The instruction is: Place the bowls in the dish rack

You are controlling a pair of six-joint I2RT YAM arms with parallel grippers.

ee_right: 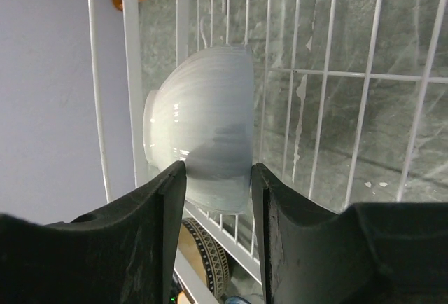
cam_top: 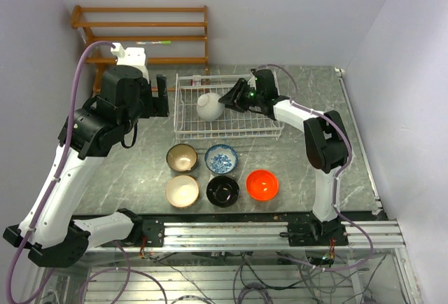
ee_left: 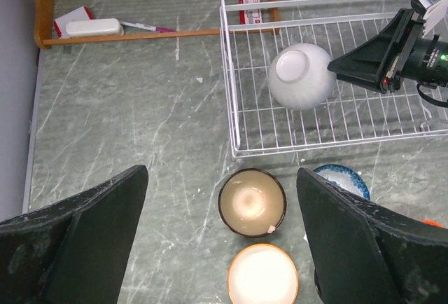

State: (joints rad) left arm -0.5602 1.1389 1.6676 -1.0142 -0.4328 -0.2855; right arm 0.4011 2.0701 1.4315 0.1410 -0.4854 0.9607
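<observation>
1. Bowls (cam_top: 218, 189) are six in all: five stand upright in a group on the grey marbled surface (cam_top: 140, 167), just in front of the dish rack (cam_top: 246, 126), and one lies inside the rack.
2. At the far left, the left claw (cam_top: 159, 95) hangs above the surface, beside the left wall of the rack and apart from it. Its two black fingers (ee_left: 91, 241) are spread wide, and nothing is between them.
3. Behind it, against the back wall, stands a wooden shelf (cam_top: 143, 24).
4. The left column of the group has the brown bowl (cam_top: 182, 157), tan inside, at the back, and the cream-beige bowl (cam_top: 182, 191) close in front of it.
5. The next column has the blue-and-white bowl (cam_top: 221, 158) at the back and the black bowl (cam_top: 222, 191) in front.
6. The orange-red bowl (cam_top: 262, 185) stands alone at the right end of the group, beside the black bowl.
7. The white bowl (cam_top: 210, 106) lies in the left half of the rack. It is tipped over on the wire floor, so its foot ring shows.
8. The right claw (cam_top: 225, 99) reaches into the rack from the right. Its fingers (ee_right: 161, 234) stand one on each side of the white bowl's wall, very close against it. I cannot tell if they pinch the wall or only flank it.
</observation>
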